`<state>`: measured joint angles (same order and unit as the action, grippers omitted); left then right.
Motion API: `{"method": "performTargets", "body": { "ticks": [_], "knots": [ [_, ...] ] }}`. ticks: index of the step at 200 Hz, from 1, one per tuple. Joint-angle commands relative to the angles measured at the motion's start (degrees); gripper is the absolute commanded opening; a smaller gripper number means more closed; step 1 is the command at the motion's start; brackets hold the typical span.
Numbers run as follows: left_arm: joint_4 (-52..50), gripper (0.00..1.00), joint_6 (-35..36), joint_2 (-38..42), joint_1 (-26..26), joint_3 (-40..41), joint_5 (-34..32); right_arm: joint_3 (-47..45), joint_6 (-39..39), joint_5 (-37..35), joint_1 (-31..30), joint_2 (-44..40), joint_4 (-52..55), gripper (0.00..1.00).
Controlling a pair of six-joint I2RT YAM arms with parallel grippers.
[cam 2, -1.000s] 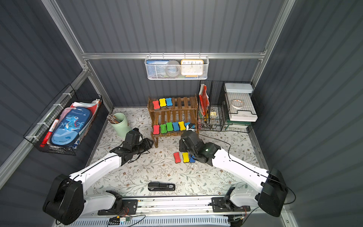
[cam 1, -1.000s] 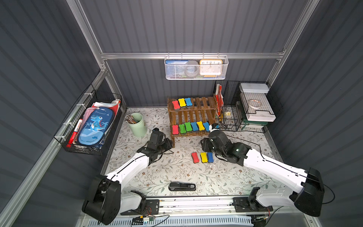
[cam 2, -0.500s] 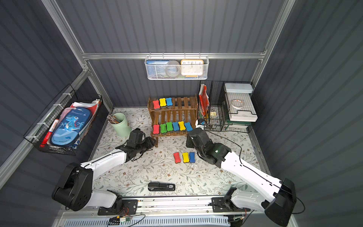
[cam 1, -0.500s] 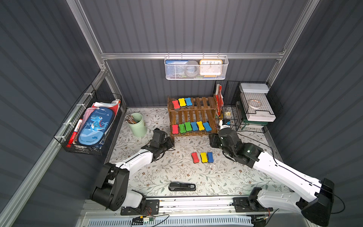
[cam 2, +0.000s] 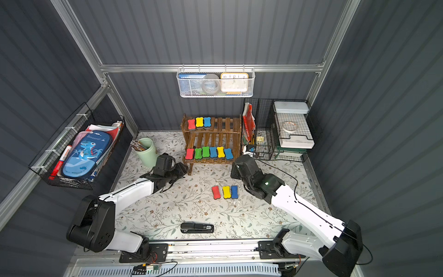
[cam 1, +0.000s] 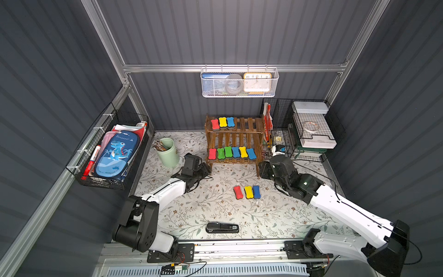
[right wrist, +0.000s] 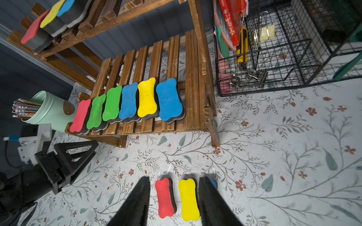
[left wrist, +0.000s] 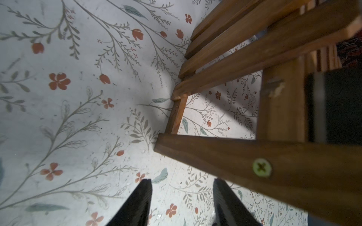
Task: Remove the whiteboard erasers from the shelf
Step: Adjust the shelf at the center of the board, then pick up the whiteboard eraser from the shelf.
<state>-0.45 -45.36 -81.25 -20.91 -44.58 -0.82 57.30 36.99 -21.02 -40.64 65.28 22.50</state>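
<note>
The brown slatted shelf point(cam 1: 251, 123) stands at the back of the flowered mat. Three whiteboard erasers point(cam 1: 222, 122) sit on its upper tier and several more point(cam 1: 236, 152) line its lower tier, the same row point(right wrist: 147, 97) in the right wrist view. Red point(cam 1: 238, 192), yellow point(cam 1: 248, 191) and blue point(cam 1: 256, 191) erasers lie side by side on the mat. My left gripper point(left wrist: 182, 182) is open and empty, low beside the shelf's front left leg point(cam 1: 210, 167). My right gripper point(right wrist: 174, 179) is open and empty by the front right leg, apart from the mat erasers.
A green cup of pencils point(cam 1: 167, 153) stands left of the shelf. A black stapler point(cam 1: 222, 227) lies near the front edge. The black wire-grid organizer point(cam 1: 299, 129) crowds the shelf's right side. A wire basket point(cam 1: 112, 148) hangs on the left wall, a white mesh basket point(cam 1: 239, 84) above.
My left gripper has edged back beside the shelf's front left leg and its jaws have widened. My right arm has swung out to the right, its gripper shifting slightly toward the shelf's right leg.
</note>
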Motion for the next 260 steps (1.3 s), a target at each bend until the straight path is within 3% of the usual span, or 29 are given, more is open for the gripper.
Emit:
{"method": "performTargets", "body": {
  "ticks": [1,25,51,106,169,260],
  "knots": [
    [-7.58,0.60,1.35,8.11,-0.25,0.52,-3.09,-0.26,-0.17,0.25,1.24,-1.02,0.05,0.46],
    [-17.88,0.68,4.75,12.75,-0.84,-4.93,-3.29,-0.10,-0.26,1.51,2.98,-0.63,-0.05,0.46],
    [-29.46,0.73,11.49,8.87,-1.66,-19.68,-0.59,-0.25,0.68,3.02,4.12,0.00,0.24,0.46],
    [-49.51,0.75,22.96,-14.33,-2.70,-61.47,3.96,-0.26,1.08,5.75,4.79,2.11,0.31,0.46],
    [-68.21,0.70,27.84,-40.88,-9.58,-104.42,-8.58,1.06,0.54,7.61,5.85,3.75,1.00,0.46],
    [-49.84,0.69,29.10,-37.63,-14.04,-95.81,-16.51,1.68,-1.05,12.07,7.00,7.94,-1.26,0.46]
  ]
}}
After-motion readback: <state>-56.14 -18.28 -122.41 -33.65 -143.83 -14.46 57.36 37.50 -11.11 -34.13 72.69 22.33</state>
